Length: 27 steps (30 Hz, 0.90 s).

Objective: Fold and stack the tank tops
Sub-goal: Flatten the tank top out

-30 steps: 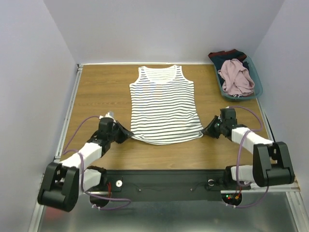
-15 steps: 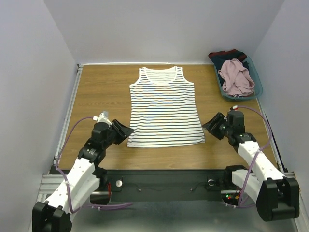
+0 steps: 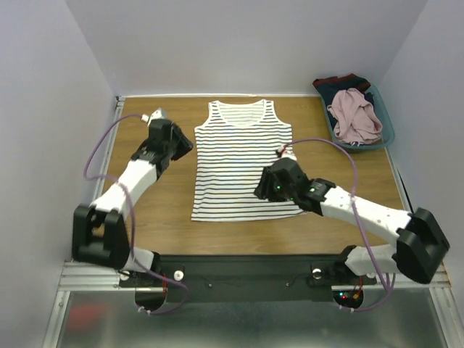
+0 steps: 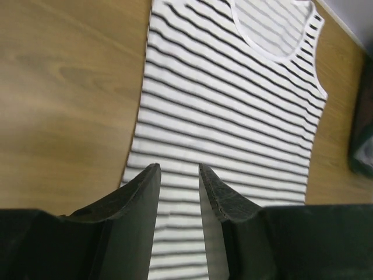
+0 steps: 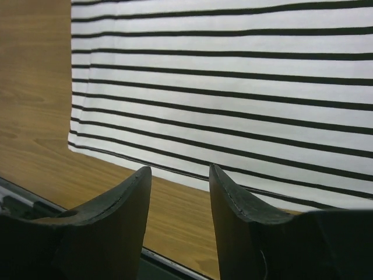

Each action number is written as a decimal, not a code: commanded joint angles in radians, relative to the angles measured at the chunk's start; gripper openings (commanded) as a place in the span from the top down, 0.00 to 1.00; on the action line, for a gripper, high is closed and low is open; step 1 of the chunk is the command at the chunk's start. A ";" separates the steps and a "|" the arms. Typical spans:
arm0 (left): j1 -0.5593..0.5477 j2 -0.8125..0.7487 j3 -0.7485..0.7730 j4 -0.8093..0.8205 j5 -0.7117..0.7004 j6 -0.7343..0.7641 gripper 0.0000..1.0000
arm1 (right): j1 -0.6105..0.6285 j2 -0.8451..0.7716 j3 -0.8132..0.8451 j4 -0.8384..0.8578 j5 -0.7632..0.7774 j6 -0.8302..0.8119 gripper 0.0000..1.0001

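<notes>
Left gripper, jaws partly apart and empty, hovers at the left edge of the striped tank top. Right gripper, likewise parted and empty, hangs above its hem. It lies flat on the wooden table. The pink tank top sits crumpled in a teal basket, far right.

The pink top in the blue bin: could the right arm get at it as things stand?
Probably yes. The right pincer hangs open and empty over the hem of the striped top, and nothing stands between it and the pink top, lying uncovered in the bin. That far corner may stretch its reach.
</notes>
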<state>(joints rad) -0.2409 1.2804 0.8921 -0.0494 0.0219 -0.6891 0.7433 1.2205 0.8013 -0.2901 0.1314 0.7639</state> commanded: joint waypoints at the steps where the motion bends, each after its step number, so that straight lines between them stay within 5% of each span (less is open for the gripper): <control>1: 0.031 0.247 0.259 0.028 0.013 0.175 0.57 | 0.119 0.164 0.114 0.045 0.183 0.023 0.50; 3: 0.057 0.447 0.379 -0.012 -0.004 0.183 0.57 | 0.178 0.282 0.197 0.060 0.195 0.025 0.51; 10: 0.089 0.765 0.654 -0.053 0.059 0.275 0.47 | 0.343 0.571 0.478 0.060 0.269 -0.018 0.52; 18: 0.100 0.898 0.765 -0.033 0.090 0.316 0.46 | 0.447 0.769 0.654 0.039 0.312 -0.046 0.59; 22: 0.100 0.935 0.781 -0.046 0.073 0.318 0.51 | 0.481 0.815 0.705 0.019 0.350 -0.058 0.59; 27: 0.101 0.947 0.772 -0.043 0.064 0.312 0.70 | 0.528 0.849 0.763 -0.011 0.415 -0.075 0.59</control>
<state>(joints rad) -0.1425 2.2234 1.6382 -0.0731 0.0952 -0.3950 1.2301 2.0628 1.4986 -0.2913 0.4511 0.7086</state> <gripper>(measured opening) 0.324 0.413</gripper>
